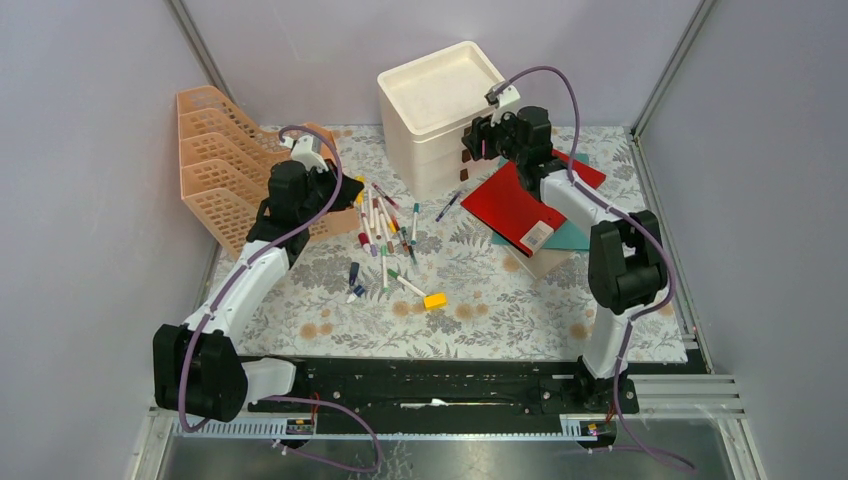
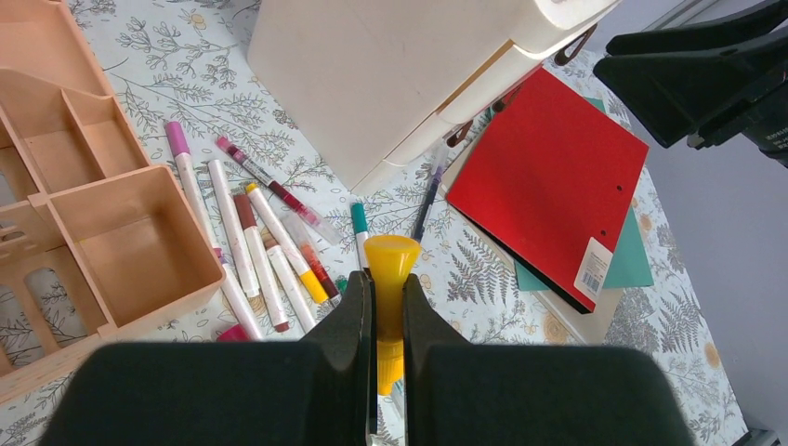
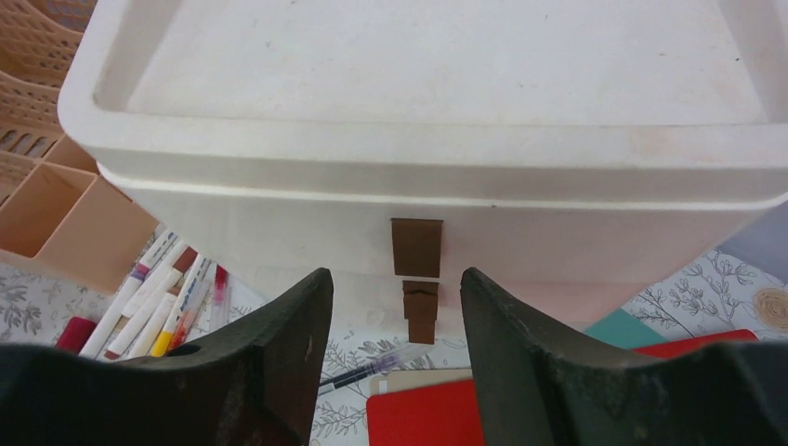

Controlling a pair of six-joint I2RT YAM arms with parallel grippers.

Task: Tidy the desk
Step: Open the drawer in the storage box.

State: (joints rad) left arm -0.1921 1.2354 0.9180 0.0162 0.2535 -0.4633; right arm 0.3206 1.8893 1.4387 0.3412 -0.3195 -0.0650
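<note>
We see the left tool (image 2: pixel 388 299) clamped on a yellow marker (image 2: pixel 390 265) above the fern-printed desk (image 1: pixel 480 290) beneath both arms. The right tool (image 3: pixel 395 279) has its jaws apart before the brown tab (image 3: pixel 416 247) of the white drawer unit (image 3: pixel 418 139).

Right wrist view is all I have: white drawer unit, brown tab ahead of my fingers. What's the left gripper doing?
Observer: The left gripper is shut on a yellow marker.
Operator: Anything loose nearer the arm bases?
Observer: Yes. A small yellow block lies at the end of a green-capped marker on the desk, nearer the bases than the marker pile.
Operator: I only see an edge of the red folder. Any label on it?
Observer: Yes. The red folder has a white barcode label near one corner.
</note>
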